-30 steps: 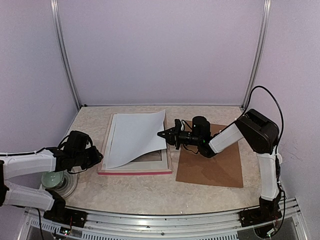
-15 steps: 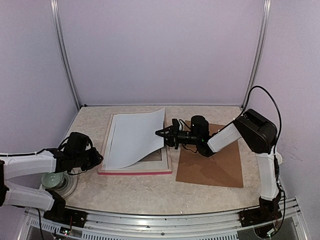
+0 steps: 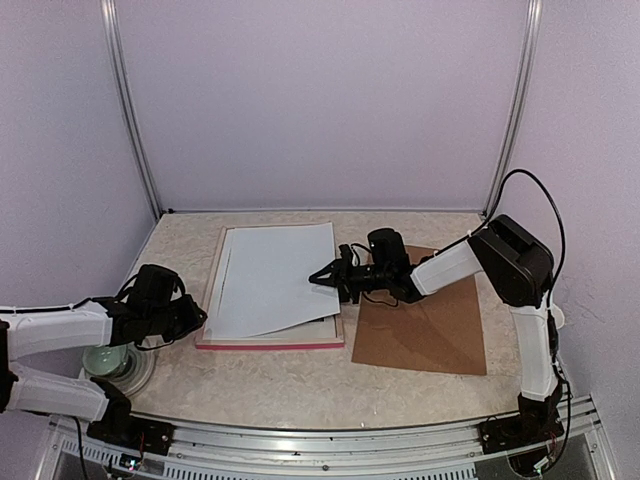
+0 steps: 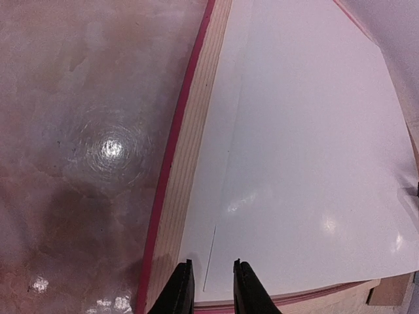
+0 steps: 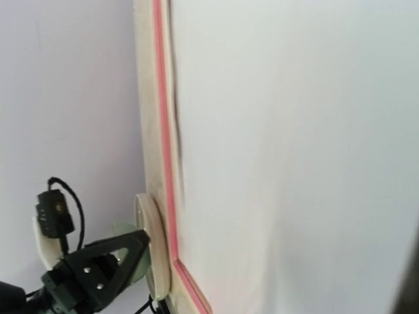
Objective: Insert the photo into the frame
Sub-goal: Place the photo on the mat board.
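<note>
The frame lies back up on the table, pink moulding round pale wood. On it rests the photo, plain white side up and slightly askew; its printed side is hidden. My right gripper stands open at the sheet's right edge, holding nothing. The right wrist view looks along the white sheet and the frame's pink edge; its own fingers barely show. My left gripper hovers at the frame's front-left corner. There its fingers stand a narrow gap apart over the sheet, with nothing between them.
A brown backing board lies flat to the right of the frame, under my right arm. A round pale green and white object sits at the front left beside my left arm. Walls close in the back and both sides.
My right gripper opened and let go of the sheet's right edge. The raised, curled sheet dropped flat onto the frame. The left arm stayed still.
</note>
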`<state>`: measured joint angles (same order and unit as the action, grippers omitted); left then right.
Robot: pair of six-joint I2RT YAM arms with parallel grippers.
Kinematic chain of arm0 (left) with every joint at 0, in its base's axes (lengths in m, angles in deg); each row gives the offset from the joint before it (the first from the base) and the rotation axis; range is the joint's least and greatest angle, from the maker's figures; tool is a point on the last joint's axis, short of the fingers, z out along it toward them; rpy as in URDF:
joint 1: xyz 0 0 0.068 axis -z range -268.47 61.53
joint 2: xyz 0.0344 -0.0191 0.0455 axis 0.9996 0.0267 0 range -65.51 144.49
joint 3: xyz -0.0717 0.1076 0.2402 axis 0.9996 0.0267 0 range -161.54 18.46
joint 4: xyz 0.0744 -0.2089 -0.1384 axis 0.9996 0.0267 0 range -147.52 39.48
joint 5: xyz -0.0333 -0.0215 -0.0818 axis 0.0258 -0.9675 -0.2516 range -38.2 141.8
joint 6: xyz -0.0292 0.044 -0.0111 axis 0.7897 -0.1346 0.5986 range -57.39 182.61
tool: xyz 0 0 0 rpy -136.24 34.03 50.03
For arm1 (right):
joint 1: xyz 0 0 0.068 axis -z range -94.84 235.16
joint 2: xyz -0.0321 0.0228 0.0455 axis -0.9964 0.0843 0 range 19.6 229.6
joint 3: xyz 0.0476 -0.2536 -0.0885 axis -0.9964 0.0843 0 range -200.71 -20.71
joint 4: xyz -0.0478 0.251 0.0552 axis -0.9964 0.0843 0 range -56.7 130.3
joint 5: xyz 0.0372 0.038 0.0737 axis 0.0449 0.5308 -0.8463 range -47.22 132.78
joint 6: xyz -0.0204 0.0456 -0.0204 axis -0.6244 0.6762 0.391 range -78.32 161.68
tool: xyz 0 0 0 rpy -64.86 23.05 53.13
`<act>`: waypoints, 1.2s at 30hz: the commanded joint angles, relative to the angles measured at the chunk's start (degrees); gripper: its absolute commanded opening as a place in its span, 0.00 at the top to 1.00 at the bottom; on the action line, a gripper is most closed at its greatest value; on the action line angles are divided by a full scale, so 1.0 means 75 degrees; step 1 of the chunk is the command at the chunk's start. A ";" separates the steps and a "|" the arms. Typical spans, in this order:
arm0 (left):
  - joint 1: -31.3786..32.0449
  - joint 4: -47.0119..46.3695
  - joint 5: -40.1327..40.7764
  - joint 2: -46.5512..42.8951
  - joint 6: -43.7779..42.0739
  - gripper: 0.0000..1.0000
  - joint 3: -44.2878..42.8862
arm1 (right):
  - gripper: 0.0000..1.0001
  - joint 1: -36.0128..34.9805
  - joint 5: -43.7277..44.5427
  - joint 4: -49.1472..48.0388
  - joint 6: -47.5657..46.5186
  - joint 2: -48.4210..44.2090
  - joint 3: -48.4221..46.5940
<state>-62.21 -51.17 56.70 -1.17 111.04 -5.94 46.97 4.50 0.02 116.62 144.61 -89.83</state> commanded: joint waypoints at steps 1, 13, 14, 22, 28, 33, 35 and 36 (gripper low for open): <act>-0.0044 -0.0098 0.0019 -0.0165 0.0023 0.77 0.0158 | 0.70 -0.0017 -0.0196 0.0322 -0.0218 0.0316 -0.0513; -0.0044 -0.0154 0.0039 -0.0264 0.0039 0.77 0.0231 | 0.92 -0.0014 -0.0732 -0.0526 0.0466 0.0660 -0.0337; -0.0044 -0.0171 0.0037 -0.0259 0.0043 0.77 0.0230 | 0.92 -0.0008 -0.0773 -0.0603 0.0502 0.0634 -0.0319; -0.0044 -0.0202 0.0031 -0.0233 0.0071 0.77 0.0231 | 1.00 0.0145 -0.1081 -0.3372 0.2278 0.0710 0.0296; -0.0040 -0.0144 0.0058 -0.0258 0.0058 0.77 0.0190 | 1.00 0.0159 -0.1148 -0.3961 0.2758 0.0874 0.0029; -0.0044 -0.0148 0.0055 -0.0258 0.0082 0.77 0.0161 | 1.00 0.0171 -0.1170 -0.4058 0.2845 0.0832 -0.0267; -0.0039 -0.0144 0.0064 -0.0258 0.0074 0.77 0.0154 | 0.99 0.0159 -0.1148 -0.4291 0.2989 0.0853 -0.0329; -0.0044 -0.0133 0.0062 -0.0258 0.0074 0.77 0.0149 | 0.99 0.0159 -0.1128 -0.4607 0.3153 0.0896 -0.0331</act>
<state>-62.21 -51.61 56.75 -2.51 111.50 -4.65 47.69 -3.44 -27.71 137.34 150.44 -90.42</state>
